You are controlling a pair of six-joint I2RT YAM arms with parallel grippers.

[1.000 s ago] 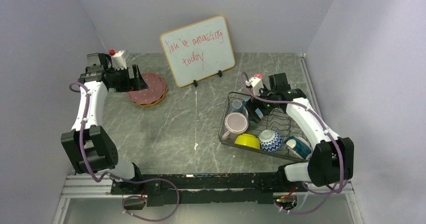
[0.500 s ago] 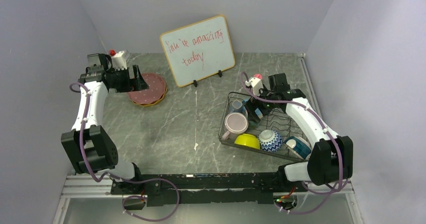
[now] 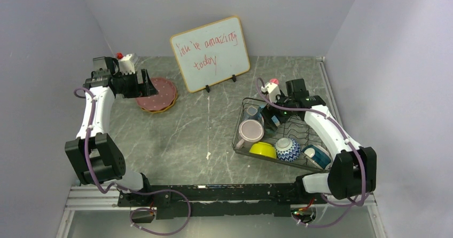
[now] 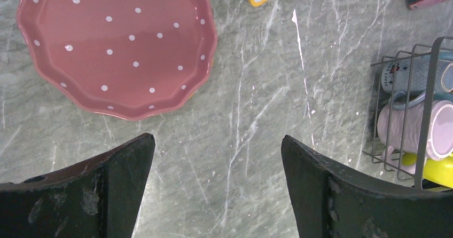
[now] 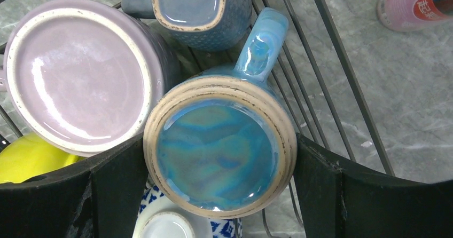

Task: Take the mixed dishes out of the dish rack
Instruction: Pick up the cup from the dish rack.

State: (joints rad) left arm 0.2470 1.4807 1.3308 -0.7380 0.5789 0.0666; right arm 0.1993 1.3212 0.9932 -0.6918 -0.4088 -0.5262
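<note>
Right fingers (image 5: 219,195) spread around upturned blue mug (image 5: 220,144), centre frame; close squarely on rim, lift straight from rack (image 3: 243,110). Left fingers (image 4: 216,187) spread, empty.

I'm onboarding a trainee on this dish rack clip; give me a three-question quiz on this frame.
1. True or false: the pink dotted plate lies in the dish rack.
2. Which gripper brackets the upside-down blue mug? A) left gripper B) right gripper
3. Fill in: the left gripper holds ____.

Key: 1 false, it lies on the table. 2 B. 3 nothing; its jaws are open.
</note>
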